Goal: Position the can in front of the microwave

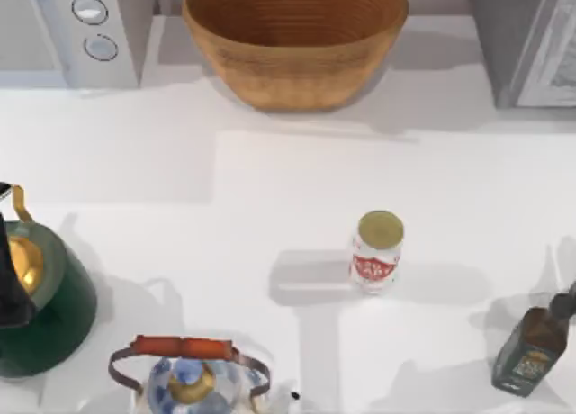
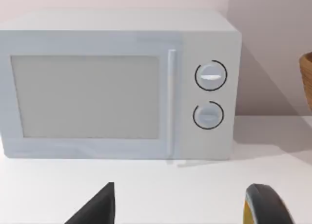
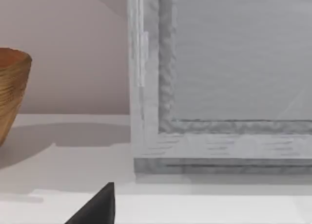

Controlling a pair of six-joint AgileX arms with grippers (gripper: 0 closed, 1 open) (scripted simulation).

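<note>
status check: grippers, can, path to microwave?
Left gripper and right gripper both parked, nothing held. Can upright mid-table, right of centre, untouched. Microwave back left; table in front of it bare; basket beside it.

The can (image 1: 377, 252) is seen upright on the table (image 1: 270, 180), right of centre. The microwave (image 1: 67, 31) is set at the far left corner, well apart. A basket (image 1: 295, 38), grey appliance (image 1: 526, 40), bottle (image 1: 531, 346), green kettle (image 1: 40, 297) and patterned kettle (image 1: 191, 378) are also noted.
</note>
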